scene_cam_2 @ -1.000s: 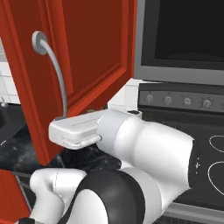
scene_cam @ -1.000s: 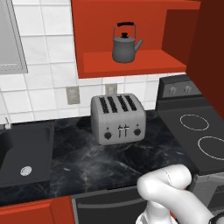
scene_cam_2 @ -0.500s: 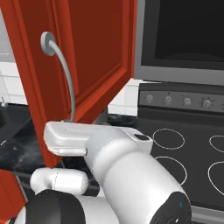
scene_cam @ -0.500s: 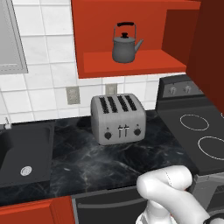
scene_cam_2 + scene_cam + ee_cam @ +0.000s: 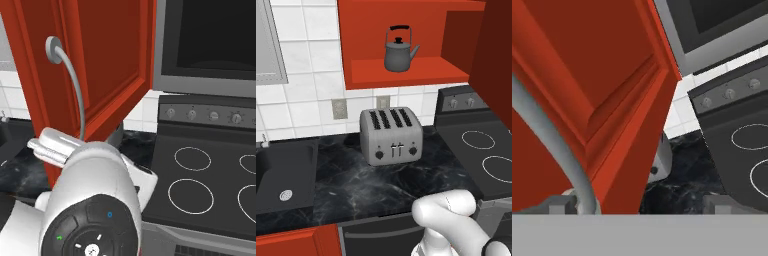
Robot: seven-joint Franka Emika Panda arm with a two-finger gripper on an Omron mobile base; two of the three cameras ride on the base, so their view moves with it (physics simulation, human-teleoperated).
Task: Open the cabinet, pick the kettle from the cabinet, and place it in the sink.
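Fingers point(image 5: 562, 204) spread, released, low in hand view beside handle point(image 5: 547, 140). Cabinet point(image 5: 406, 72) open; door point(image 5: 100, 75) could be clipped when kettle point(image 5: 398, 50), upper centre, is approached.

Home kitchen, rendered. Black marble counter point(image 5: 386, 185) w/ silver 4-slot toaster point(image 5: 391, 135) at center; black sink point(image 5: 283, 175) at 9 o'clock, round drain in it. Black stove point(image 5: 481, 155) w/ ring burners at 3 o'clock, knob panel behind. White tile backsplash point(image 5: 311, 75) w/ 2 outlets. Red cabinet point(image 5: 406, 45) at 12 o'clock, open, kettle point(image 5: 398, 52) on its shelf. Red base cabinets at 7 o'clock.
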